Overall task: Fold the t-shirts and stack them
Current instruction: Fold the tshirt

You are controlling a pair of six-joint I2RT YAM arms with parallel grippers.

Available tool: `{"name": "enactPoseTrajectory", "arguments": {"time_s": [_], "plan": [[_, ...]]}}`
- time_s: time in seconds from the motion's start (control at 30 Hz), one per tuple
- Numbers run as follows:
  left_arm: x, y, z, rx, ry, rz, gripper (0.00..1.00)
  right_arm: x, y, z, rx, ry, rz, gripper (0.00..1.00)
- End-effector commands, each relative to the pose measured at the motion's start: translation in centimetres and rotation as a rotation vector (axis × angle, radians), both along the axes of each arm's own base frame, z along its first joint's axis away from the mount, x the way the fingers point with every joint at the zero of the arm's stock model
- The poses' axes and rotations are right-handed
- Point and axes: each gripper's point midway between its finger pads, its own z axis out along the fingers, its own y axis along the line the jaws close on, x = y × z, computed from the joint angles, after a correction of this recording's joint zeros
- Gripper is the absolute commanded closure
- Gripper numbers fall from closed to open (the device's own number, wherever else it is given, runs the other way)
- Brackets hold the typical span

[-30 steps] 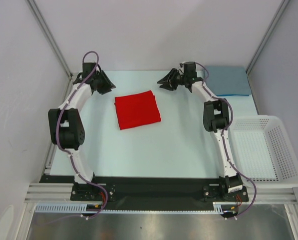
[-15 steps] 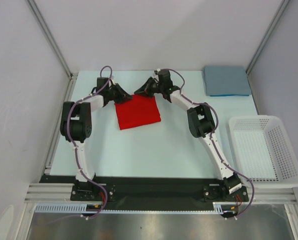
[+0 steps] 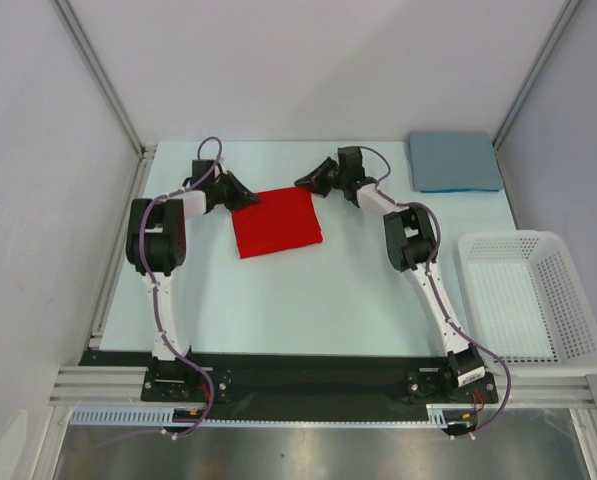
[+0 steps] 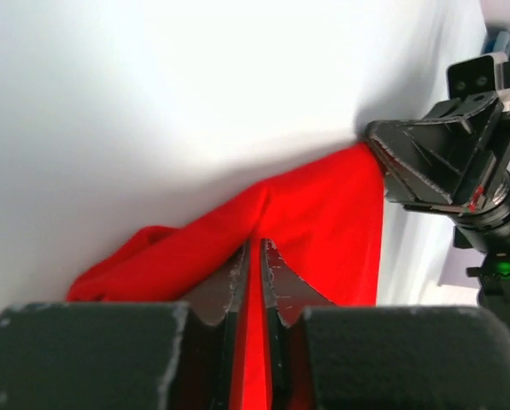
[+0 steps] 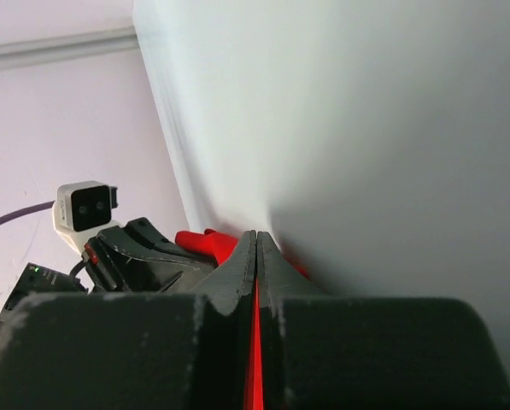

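red t-shirt (image 3: 276, 222): folded to a rough square, flat on the table (image 3: 308, 300), left of centre in the far half, between the two grippers.
left gripper (image 3: 250, 197): at the far left corner of the red t-shirt; fingers shut on nothing, resting on top of the shirt.
right gripper (image 3: 303, 183): at the far right corner of the red t-shirt; jaws shut on nothing, sliding along the shirt's far edge.
cloth at the grippers: far edge bunched and slightly raised beside the left fingers, as seen from the left wrist.
slate-blue t-shirt (image 3: 455, 161): folded square, flat in the far right corner of the table, well apart from the red t-shirt and both grippers.
white mesh basket (image 3: 508, 236): at the right edge of the table, nearer than the slate-blue t-shirt and apart from it.
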Motion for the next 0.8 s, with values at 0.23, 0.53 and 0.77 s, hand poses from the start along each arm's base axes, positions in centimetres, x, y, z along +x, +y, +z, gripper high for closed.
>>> {"name": "enactPoseTrajectory", "arguments": {"time_s": [0.23,0.53,0.77], "plan": [[-0.8,3.1,9.3,0.244,-0.157,-0.042,0.67,1.0,-5.9,6.9,-0.076,-0.096,0.052,0.96],[-10.5,-2.4,11.7,0.02,-0.156,-0.171,0.76,-8.3,-2.9,13.3,-0.142,-0.166,0.339,0.8],[-14.8,-3.6,6.6,-0.076,-0.046,-0.175,0.86,-16.8,2.4,11.0,-0.069,-0.076,0.625,0.99]]}}
